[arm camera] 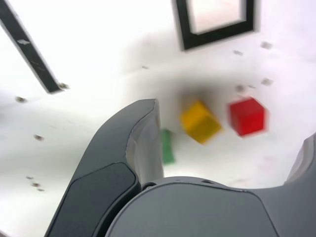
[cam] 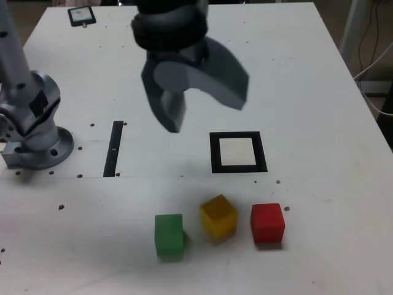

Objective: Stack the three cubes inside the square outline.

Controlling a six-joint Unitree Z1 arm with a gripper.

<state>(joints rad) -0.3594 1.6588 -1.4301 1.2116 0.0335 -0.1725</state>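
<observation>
Three cubes sit in a row near the table's front in the exterior view: green (cam: 169, 235), yellow (cam: 218, 216) turned slightly, and red (cam: 267, 223). Behind them lies the square outline (cam: 215, 153), black with a pale centre and nothing in it. My gripper (cam: 204, 114) hangs open above the table, up and to the exterior view's left of the outline, holding nothing. In the wrist view the yellow cube (arm camera: 200, 122) and red cube (arm camera: 247, 116) show between the spread fingers (arm camera: 143, 138). The green cube (arm camera: 168, 146) is half hidden behind one finger. The outline (arm camera: 216, 35) lies beyond them.
A narrow black strip (cam: 113, 147) lies on the exterior view's left of the outline. The arm's silver base (cam: 37, 135) stands at the left edge. A small black-framed card (cam: 81, 16) lies at the back left. Cables (cam: 374, 43) hang off the right edge.
</observation>
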